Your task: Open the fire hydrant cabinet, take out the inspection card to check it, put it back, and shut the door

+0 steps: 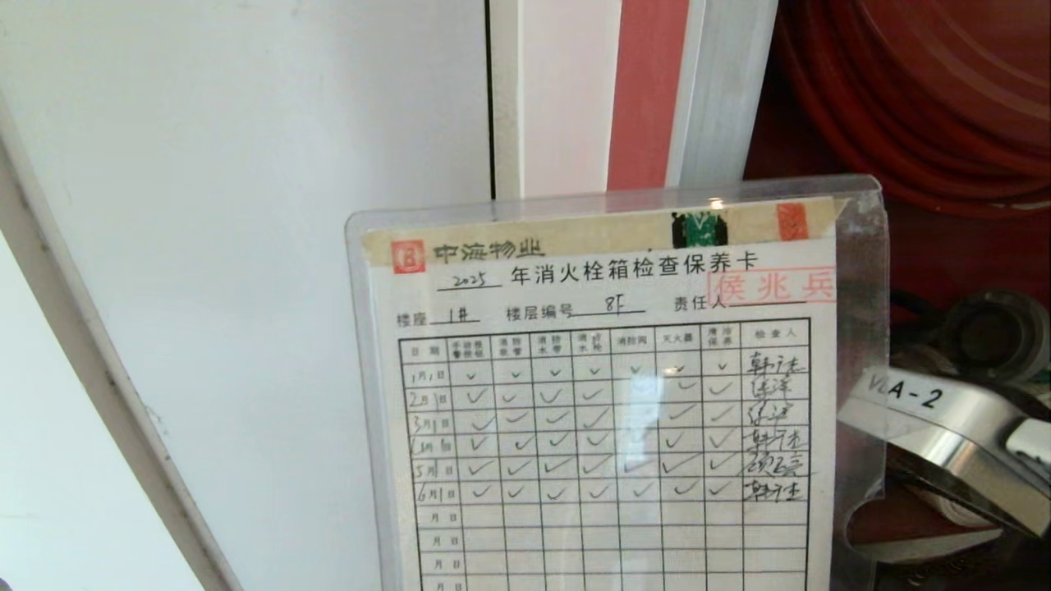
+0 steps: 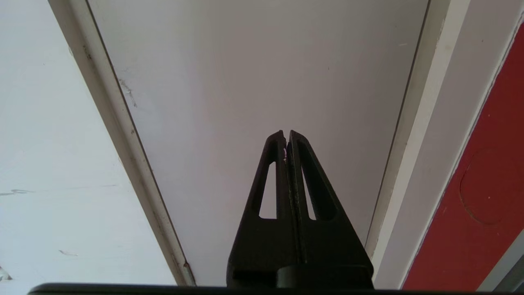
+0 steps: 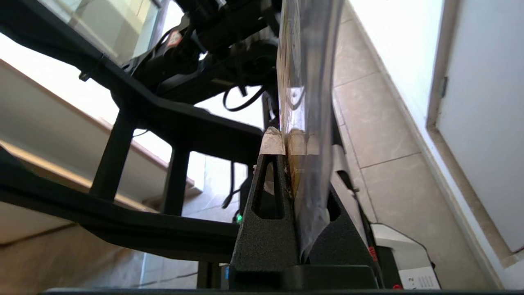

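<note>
Currently, card: the inspection card [image 1: 603, 394] is upright before the head camera, in front of the open fire hydrant cabinet [image 1: 920, 107].
Right tool [image 3: 292, 141]: clamped on the card's lower edge.
Left tool [image 2: 286, 137]: closed, empty, idle.
Handling: light, thin, slippery, flexible laminate; grip an edge flat.

Your way into the fire hydrant cabinet [image 1: 928, 246] is blocked by the inspection card [image 1: 608, 394] held upright before it, with the hose reel [image 1: 928, 90] and a metal coupling [image 1: 952, 443] crowding the interior behind.
</note>
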Available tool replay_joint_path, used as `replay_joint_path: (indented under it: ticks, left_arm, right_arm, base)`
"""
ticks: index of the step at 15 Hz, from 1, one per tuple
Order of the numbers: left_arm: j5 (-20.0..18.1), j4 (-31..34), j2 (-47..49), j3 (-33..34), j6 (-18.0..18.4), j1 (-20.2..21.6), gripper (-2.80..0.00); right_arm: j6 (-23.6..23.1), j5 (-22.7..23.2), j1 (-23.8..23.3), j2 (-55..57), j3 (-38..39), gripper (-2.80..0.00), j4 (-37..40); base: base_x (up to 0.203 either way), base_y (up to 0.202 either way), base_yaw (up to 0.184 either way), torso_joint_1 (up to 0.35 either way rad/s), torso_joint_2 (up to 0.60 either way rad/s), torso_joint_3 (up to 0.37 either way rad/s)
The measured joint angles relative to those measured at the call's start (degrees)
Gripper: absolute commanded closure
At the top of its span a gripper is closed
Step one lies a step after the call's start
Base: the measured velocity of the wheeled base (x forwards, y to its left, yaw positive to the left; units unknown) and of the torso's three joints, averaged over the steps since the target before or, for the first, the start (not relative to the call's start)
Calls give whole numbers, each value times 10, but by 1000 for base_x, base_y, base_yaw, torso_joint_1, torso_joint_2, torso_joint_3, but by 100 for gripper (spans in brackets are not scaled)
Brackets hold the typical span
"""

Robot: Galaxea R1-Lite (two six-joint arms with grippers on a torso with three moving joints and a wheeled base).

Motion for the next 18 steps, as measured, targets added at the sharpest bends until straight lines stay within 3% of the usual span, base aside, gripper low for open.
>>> replay_joint_path:
  ticks: [18]
  left_arm:
    - [0, 0, 0, 0, 0, 0, 0]
  right_arm:
    - [-12, 1, 36, -60, 10, 0, 2]
  base:
    - [0, 0, 0, 0, 0, 0]
